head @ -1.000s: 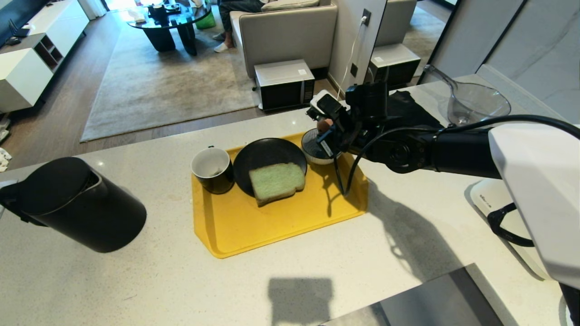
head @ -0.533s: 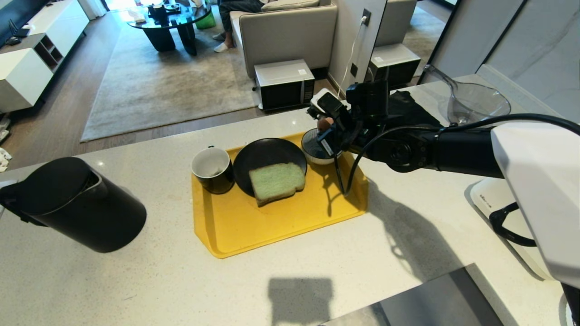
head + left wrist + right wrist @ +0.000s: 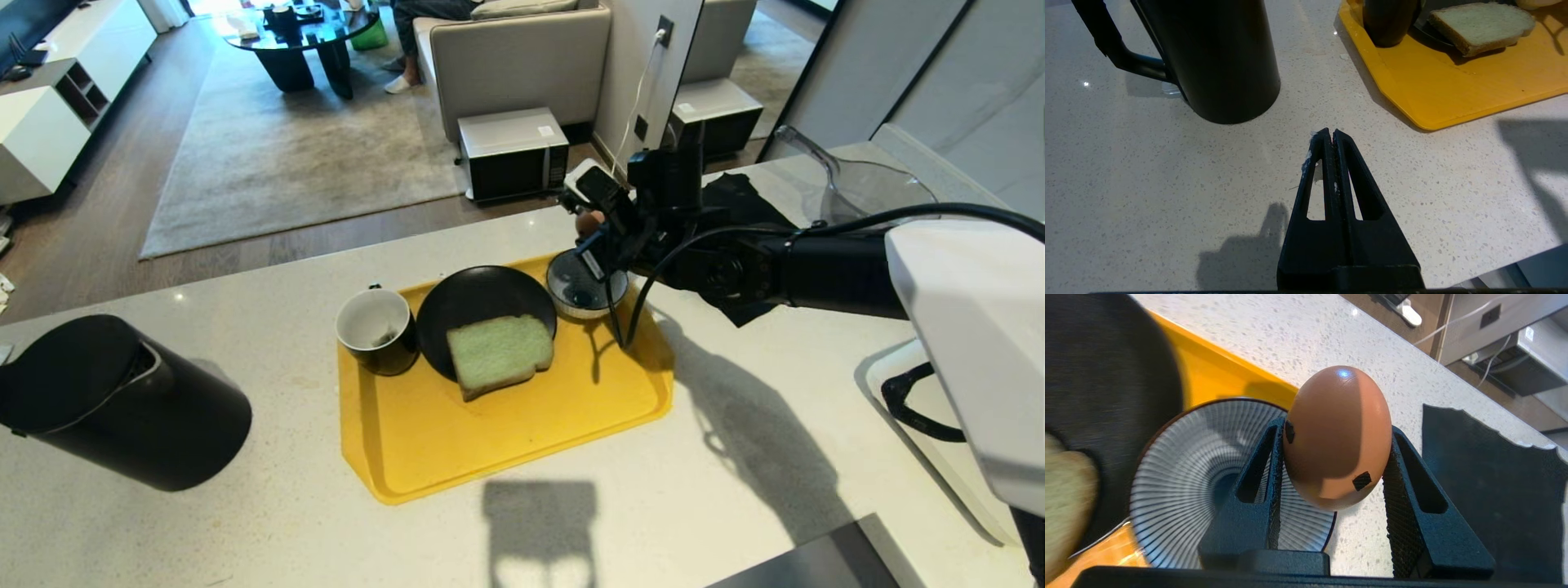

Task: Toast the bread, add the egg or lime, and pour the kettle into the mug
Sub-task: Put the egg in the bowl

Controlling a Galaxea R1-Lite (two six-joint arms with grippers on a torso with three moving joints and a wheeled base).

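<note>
- Speckled pale stone makes up the worktop [image 3: 245,539] under me, with a living room beyond it: rug, sofa, glass coffee table, and a microwave on the floor.
- Compared with a second ago the whole head view has shifted, so my camera moved; the things have kept their places relative to each other.
- My right end effector [image 3: 1333,465] is clamped on the egg [image 3: 1337,437], held above the far rim of the striped bowl [image 3: 1180,490], as it was before.
- On the yellow tray [image 3: 506,441] the bread [image 3: 498,353] lies partly on the black plate [image 3: 482,294], with the mug [image 3: 375,331] just beside that plate.
- The kettle [image 3: 122,404] stands well apart at my left, off the tray.
- My left end effector [image 3: 1331,139] hovers low over bare worktop near the kettle, fingers pressed together, holding nothing.
- A black cloth [image 3: 739,204] lies past my right arm.
</note>
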